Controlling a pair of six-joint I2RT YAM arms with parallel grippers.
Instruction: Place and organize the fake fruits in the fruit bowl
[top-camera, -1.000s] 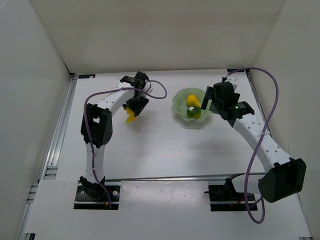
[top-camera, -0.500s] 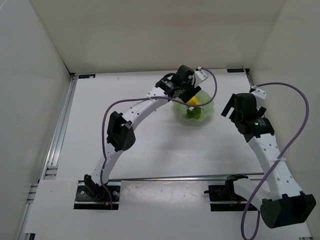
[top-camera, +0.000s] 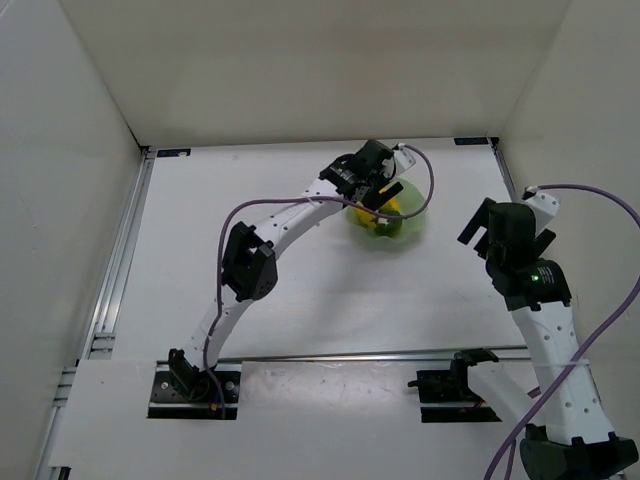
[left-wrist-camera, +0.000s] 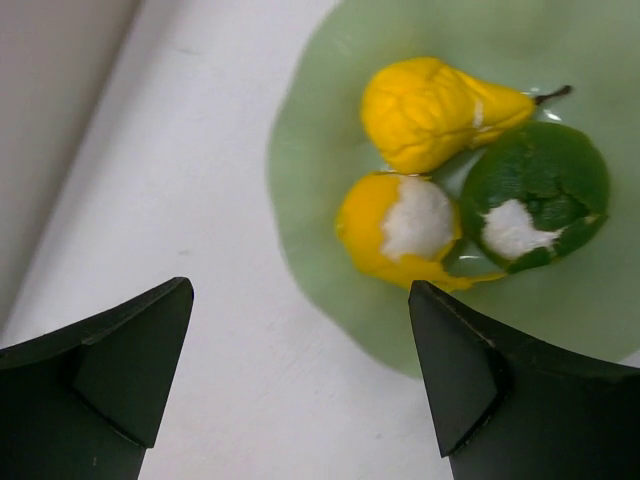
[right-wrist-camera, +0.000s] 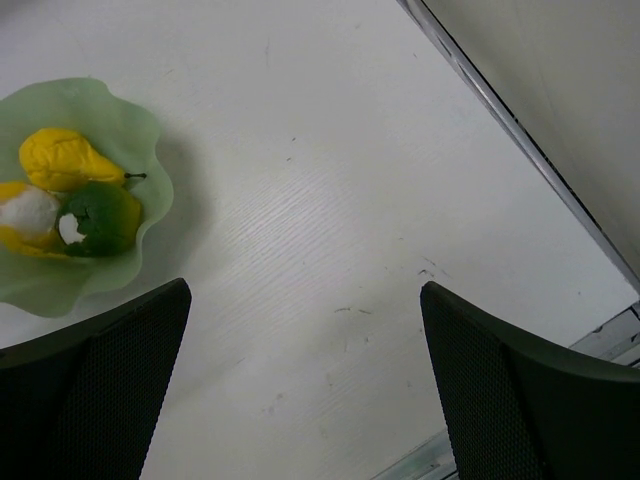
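Hovers by the rim of the fruit bowl (left-wrist-camera: 300, 200), left pincer (left-wrist-camera: 300, 290) wide and empty, fake fruits (left-wrist-camera: 400, 225) clustered just ahead, right pincer (right-wrist-camera: 305, 290) also wide, well apart.

A white tabletop (top-camera: 300, 290) sits inside a plain white enclosure, with walls (top-camera: 300, 70) at the back and on both sides. Aluminium rails (top-camera: 118, 262) run along its left and right edges. Faint scuff marks (right-wrist-camera: 350, 311) fleck the lightly grained surface.

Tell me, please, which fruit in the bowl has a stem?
The yellow pear: a thin dark stem juts from its narrow end; the round yellow fruit and green fruit show none.
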